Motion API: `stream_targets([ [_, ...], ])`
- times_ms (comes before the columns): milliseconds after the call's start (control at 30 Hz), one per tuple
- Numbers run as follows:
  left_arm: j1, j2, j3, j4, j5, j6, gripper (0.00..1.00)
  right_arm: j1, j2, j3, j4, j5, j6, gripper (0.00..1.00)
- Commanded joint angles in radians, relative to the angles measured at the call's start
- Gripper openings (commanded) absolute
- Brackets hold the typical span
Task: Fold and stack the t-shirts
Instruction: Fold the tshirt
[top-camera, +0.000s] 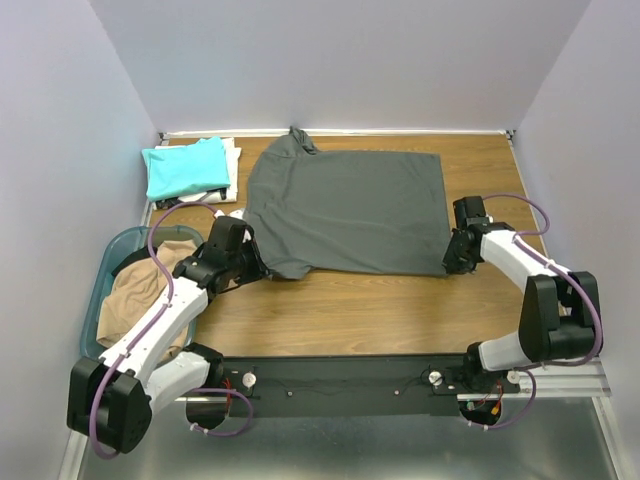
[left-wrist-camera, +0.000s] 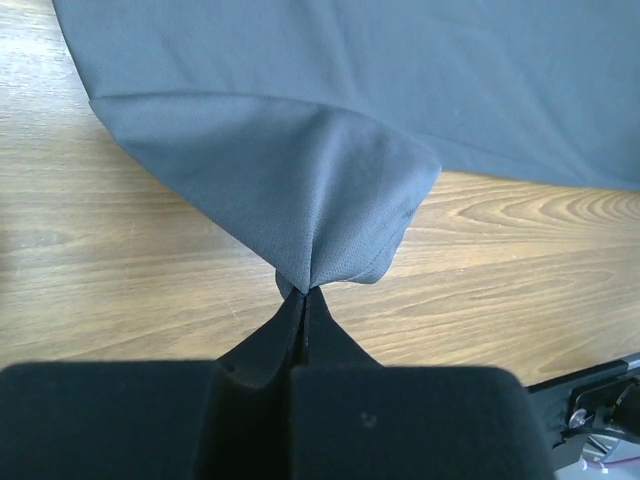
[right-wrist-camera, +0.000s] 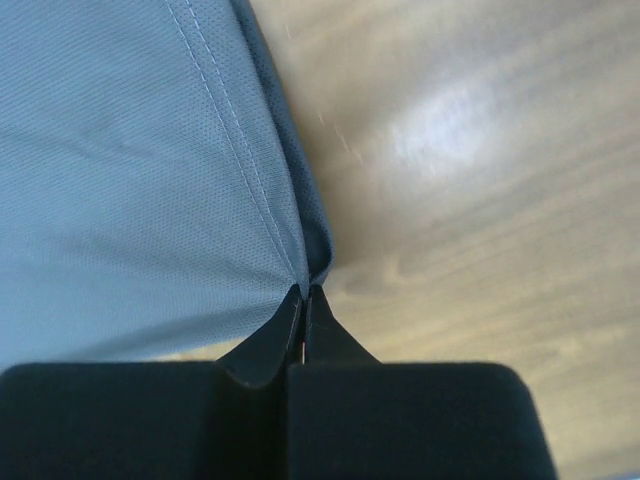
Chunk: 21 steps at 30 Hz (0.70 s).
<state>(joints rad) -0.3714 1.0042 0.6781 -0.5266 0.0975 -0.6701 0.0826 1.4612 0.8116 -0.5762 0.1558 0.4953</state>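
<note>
Large dark grey cloth t-shirt (top-camera: 345, 210) lies spread flat in the middle of the brown wooden table (top-camera: 380, 310), sleeve bump at its far-left edge.

Left gripper (left-wrist-camera: 303, 293) is clamped on the shirt's near-left corner, with the cloth drawn into a peak at the tips. Right gripper (right-wrist-camera: 304, 290) is clamped on the near-right corner, right beside the stitched hem.

Folded teal cloth shirt (top-camera: 187, 167) sits on a white cloth shirt (top-camera: 233, 165) at the far-left corner. Crumpled tan cloth shirt (top-camera: 140, 290) lies in the blue-green plastic basket (top-camera: 110, 262), off the table's near-left side.

Risks, as judged:
- Both bites are thin and at the very edge, so a brisk lift could pull the cloth free, the right side likeliest.
- Uneven travel of the two arms would skew the fold line.
- The bunched left corner may tuck under and leave a lump.
- A carry drifting far-left could brush the teal stack.
</note>
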Motion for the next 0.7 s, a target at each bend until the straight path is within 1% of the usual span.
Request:
stream_targets([
  [0, 0.008, -0.039, 0.012, -0.050, -0.019, 0.009, 0.00, -0.009, -0.064, 0.000, -0.140, -0.030, -0.014, 0.00],
  [233, 0.009, -0.102, 0.020, -0.130, -0.025, -0.003, 0.00, -0.009, -0.113, 0.014, -0.238, -0.073, 0.012, 0.00],
  [367, 0.009, -0.130, 0.043, -0.203, -0.036, -0.005, 0.00, -0.009, -0.140, 0.006, -0.292, -0.084, 0.023, 0.01],
  [467, 0.009, -0.154, 0.041, -0.231, -0.015, -0.016, 0.00, -0.009, -0.165, 0.021, -0.324, -0.099, 0.034, 0.00],
  [567, 0.009, -0.177, 0.032, -0.222, 0.011, -0.029, 0.00, -0.009, -0.179, 0.024, -0.352, -0.108, 0.038, 0.00],
  [667, 0.009, -0.161, 0.031, -0.176, 0.028, -0.026, 0.00, -0.009, -0.177, 0.027, -0.350, -0.119, 0.042, 0.00],
])
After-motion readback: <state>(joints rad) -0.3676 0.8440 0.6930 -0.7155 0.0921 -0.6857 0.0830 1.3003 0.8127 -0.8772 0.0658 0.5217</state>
